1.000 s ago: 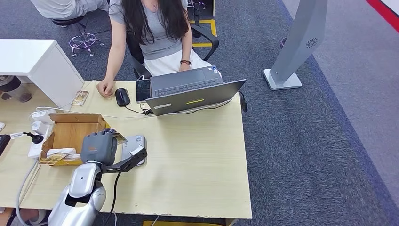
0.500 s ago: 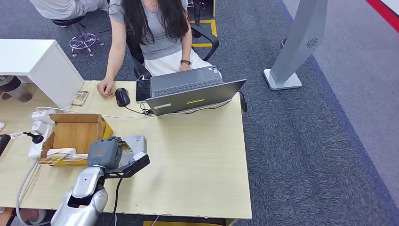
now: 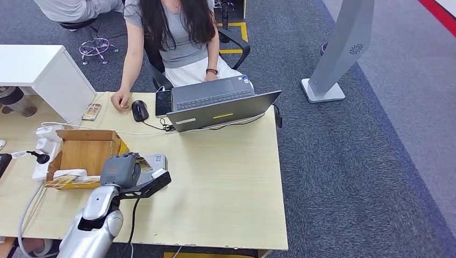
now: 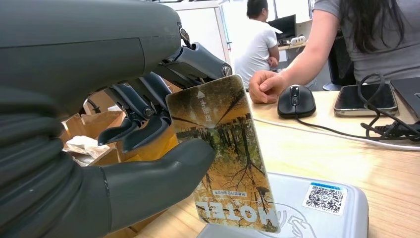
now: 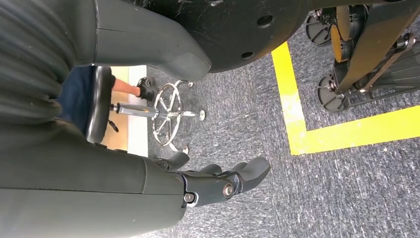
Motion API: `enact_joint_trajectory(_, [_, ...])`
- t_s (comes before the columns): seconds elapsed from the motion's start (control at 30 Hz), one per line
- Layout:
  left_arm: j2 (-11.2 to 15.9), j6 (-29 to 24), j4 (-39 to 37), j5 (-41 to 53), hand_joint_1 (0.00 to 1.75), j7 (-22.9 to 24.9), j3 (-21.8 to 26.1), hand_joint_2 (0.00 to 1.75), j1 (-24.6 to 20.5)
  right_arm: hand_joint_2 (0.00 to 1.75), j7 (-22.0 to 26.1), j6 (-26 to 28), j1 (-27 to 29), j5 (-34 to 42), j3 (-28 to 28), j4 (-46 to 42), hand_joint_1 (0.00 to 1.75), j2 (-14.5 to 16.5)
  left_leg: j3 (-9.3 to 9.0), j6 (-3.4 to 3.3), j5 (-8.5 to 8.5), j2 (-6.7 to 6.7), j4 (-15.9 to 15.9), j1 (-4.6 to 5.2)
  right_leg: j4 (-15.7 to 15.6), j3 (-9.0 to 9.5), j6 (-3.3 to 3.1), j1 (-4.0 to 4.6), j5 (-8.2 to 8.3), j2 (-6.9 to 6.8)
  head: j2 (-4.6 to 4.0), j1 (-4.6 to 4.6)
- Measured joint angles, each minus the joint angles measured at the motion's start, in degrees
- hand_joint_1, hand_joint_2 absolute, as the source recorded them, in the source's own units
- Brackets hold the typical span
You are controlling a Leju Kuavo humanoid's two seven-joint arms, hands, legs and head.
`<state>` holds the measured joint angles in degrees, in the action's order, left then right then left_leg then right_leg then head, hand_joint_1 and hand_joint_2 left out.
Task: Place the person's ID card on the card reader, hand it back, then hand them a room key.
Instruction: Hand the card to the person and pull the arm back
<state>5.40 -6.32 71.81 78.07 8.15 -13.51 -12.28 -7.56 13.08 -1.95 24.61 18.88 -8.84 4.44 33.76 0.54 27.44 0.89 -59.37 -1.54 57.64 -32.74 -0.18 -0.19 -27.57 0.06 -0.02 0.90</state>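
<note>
My left hand (image 3: 121, 170) pinches a card (image 4: 227, 151) between thumb (image 4: 163, 173) and fingers. The card shows autumn trees and the word HOTEL. It stands nearly upright with one edge right at the top of the grey card reader (image 4: 322, 218), which bears a QR sticker; I cannot tell whether they touch. In the head view the card (image 3: 144, 165) sits over the reader (image 3: 157, 160) near the table's left front. My right hand (image 5: 218, 184) hangs over the carpet, fingers apart, holding nothing.
A person (image 3: 172, 32) sits across the table (image 3: 226, 183), one hand (image 3: 120, 100) resting beside a black mouse (image 3: 140, 110). A phone (image 3: 163, 102) and open laptop (image 3: 220, 105) lie near them. A cardboard box (image 3: 86, 150) and power strips (image 3: 44, 146) flank my left hand.
My left hand has lowered the card a little over the card reader. The person has not moved.
</note>
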Motion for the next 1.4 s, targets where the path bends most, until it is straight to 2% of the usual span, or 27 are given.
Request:
enact_joint_trajectory(0.27, [0.0, -0.47, -0.4, -0.28, 1.75, -0.08, 0.0, 1.75, -0.26, 1.75, 0.0, -0.01, -0.01, -0.02, 0.08, 0.01, 0.0, 0.0, 0.0, 0.01, 0.01, 0.0, 0.0, 0.0, 0.0, -0.01, 0.0, 0.0, -0.01, 0.0, 0.0, 0.0])
enact_joint_trajectory(0.43, [0.04, -7.95, -0.05, -1.53, 1.75, -1.09, 0.03, 1.75, -2.43, 1.75, 0.03, -0.13, -0.03, -0.58, 0.26, 0.01, 0.0, -0.07, 0.02, 0.0, -0.02, -0.06, -0.01, 0.0, 0.0, -0.02, 0.0, 0.0, 0.01, -0.06, 0.0, 0.0])
enact_joint_trajectory(0.6, [1.32, -17.08, 0.39, -2.87, 1.75, -5.13, 1.58, 1.75, -10.6, 1.75, 0.0, -0.91, -0.19, -2.4, 1.5, 0.02, 0.0, -0.38, 0.02, 0.04, -0.08, -0.12, -0.02, -0.01, 0.02, 0.01, -0.02, 0.01, 0.07, -0.1, 0.0, 0.0])
enact_joint_trajectory(0.7, [2.75, -19.32, -1.72, -0.89, 1.75, -6.1, 3.41, 1.75, -17.79, 1.75, -0.19, -1.26, -0.41, -3.37, 2.54, 0.03, 0.0, -0.56, 0.02, 0.06, -0.13, -0.14, -0.02, -0.02, 0.02, 0.01, -0.02, 0.02, 0.09, -0.1, 0.0, 0.0])
enact_joint_trajectory(0.83, [5.97, -20.7, -13.95, 4.73, 1.75, -5.53, 5.52, 1.75, -31.78, 1.75, -0.81, -1.78, -0.87, -4.5, 4.07, 0.07, 0.0, -0.77, 0.02, 0.13, -0.22, -0.06, -0.01, -0.07, 0.06, -0.03, -0.13, 0.06, 0.18, -0.01, 0.0, 0.0])
enact_joint_trajectory(0.93, [7.41, -22.3, -21.47, 5.84, 1.75, -5.91, 6.59, 1.75, -38.7, 1.75, -1.02, -2.0, -1.0, -4.69, 4.64, 0.07, 0.0, -0.86, -0.01, 0.14, -0.23, 0.03, -0.01, -0.06, 0.07, -0.05, -0.15, 0.06, 0.2, 0.07, 0.0, 0.01])
enact_joint_trajectory(1.13, [8.04, -23.07, -28.5, 6.69, 1.75, -5.57, 6.91, 1.75, -42.58, 1.75, -1.03, -2.02, -1.21, -4.77, 5.43, 0.07, 0.0, -0.9, 0.05, 0.14, -0.22, -0.06, -0.01, -0.06, 0.07, -0.05, -0.14, 0.06, 0.18, 0.0, 0.0, -0.01])
enact_joint_trajectory(1.4, [8.45, -21.4, -32.65, 7.61, 1.75, -4.04, 6.97, 1.75, -45.62, 1.75, -1.84, -2.0, -1.34, -4.81, 5.8, 0.09, 0.0, -0.96, 0.05, 0.14, -0.22, -0.07, -0.01, -0.06, 0.06, -0.07, -0.14, 0.05, 0.18, 0.0, 0.0, -0.01])
